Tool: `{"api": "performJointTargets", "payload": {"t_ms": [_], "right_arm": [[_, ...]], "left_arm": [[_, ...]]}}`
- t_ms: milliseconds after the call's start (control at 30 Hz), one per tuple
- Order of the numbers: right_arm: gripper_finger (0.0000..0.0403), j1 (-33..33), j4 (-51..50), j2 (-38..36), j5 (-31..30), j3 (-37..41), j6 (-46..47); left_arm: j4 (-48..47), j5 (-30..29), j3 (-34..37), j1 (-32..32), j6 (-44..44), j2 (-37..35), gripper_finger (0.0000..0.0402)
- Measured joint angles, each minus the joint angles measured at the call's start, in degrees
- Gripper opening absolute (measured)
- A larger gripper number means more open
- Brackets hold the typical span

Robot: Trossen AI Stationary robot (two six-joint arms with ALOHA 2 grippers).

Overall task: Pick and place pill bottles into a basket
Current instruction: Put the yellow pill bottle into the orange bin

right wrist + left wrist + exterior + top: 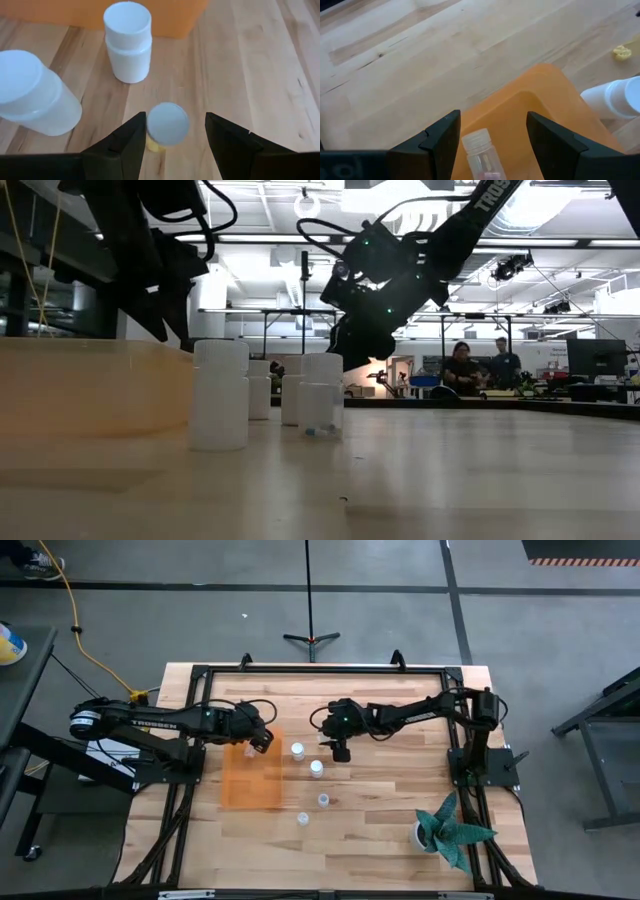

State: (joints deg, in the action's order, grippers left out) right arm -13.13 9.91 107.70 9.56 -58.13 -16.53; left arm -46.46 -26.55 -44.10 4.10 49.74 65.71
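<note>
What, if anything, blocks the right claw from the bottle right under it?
Probably nothing, so yes, it looks reachable. The right claw is open, with the bottle showing between its fingers. The nearest other bottle stands apart, off to one side.

Both arms are dark, jointed, with black cables looping along them. The left arm bears white lettering and a silver-ringed base joint. Its fingers are black, angular wedges.

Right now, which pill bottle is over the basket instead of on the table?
The pill bottle between the open fingers of the left gripper, over the orange basket; the other five stand on the table.
</note>
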Motion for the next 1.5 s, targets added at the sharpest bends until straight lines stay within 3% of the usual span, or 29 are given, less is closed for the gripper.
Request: {"api": "performJointTargets", "payload": {"t_ms": [400, 833, 1067, 1367, 1500], "right_arm": [[0.0191, -0.02, -1.14, 0.0, 0.04, 0.0, 0.22], [0.0107, -0.02, -1.1, 0.0, 0.04, 0.0, 1.04], [0.011, -0.02, 3.54, -0.02, 0.07, -0.02, 1.53], [0.0101, 0.78, 4.08, -0.09, 0.94, -8.28, 1.25], [0.01, 1.5, 4.37, -0.09, 4.73, -12.18, 1.18]], "left_arm": [[0.0, 0.0, 0.0, 0.0, 0.02, 0.0, 0.026], [0.0, -0.01, 0.0, 0.0, -0.02, 0.0, 0.026], [-0.1, -0.01, 0.0, 0.0, -0.39, 0.0, 0.026], [-2.1, -0.01, 0.0, 0.0, -0.42, 0.0, 0.026], [-3.16, 0.0, 0.0, 0.0, -0.39, 0.0, 0.026]]}}
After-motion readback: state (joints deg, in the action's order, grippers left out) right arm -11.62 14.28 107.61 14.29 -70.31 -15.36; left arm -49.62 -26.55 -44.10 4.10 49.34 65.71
